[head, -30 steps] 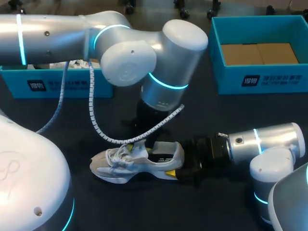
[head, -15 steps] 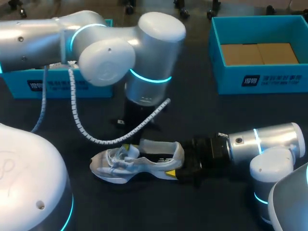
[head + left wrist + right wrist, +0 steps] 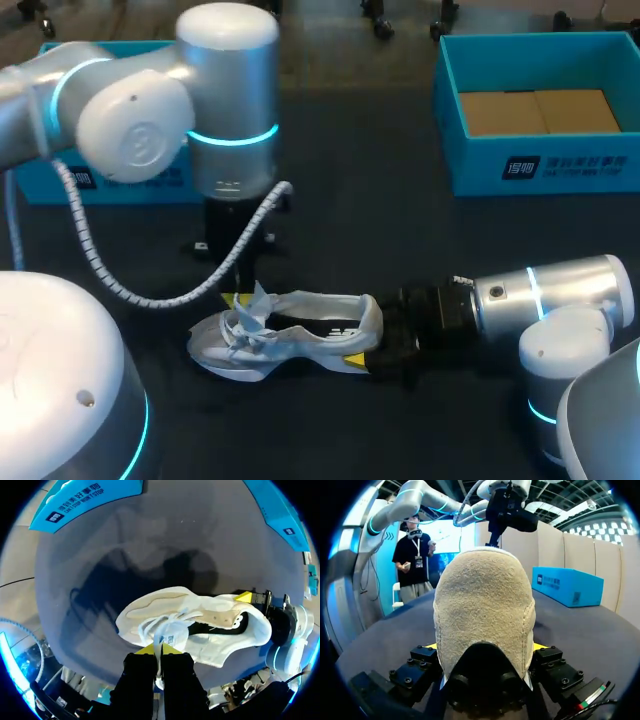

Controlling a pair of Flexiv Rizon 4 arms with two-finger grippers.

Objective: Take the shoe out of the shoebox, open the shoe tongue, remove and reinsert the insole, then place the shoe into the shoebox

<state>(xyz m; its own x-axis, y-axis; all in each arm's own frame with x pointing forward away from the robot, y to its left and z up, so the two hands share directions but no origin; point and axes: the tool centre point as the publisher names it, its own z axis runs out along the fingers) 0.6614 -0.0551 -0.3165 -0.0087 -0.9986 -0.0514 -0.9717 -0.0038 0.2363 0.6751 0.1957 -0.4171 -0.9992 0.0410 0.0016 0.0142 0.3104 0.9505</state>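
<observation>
On the near tabletop [image 3: 400, 240] the shoe [image 3: 300, 340] sat toe-left, its heel clamped in the right hand [image 3: 372, 342]. Above its laces the left hand [image 3: 159, 651] pinched the tongue [image 3: 172, 636] tight. Far right stood a blue shoebox [image 3: 540, 160], another box [image 3: 60, 185] far left.

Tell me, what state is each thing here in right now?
shoe: out of the box, on the table.
tongue: pinched and pulled up from the shoe.
left hand: shut on the tongue.
right hand: shut on the heel of the shoe.
box at the right: open, brown cardboard inside, no shoe in it.
</observation>
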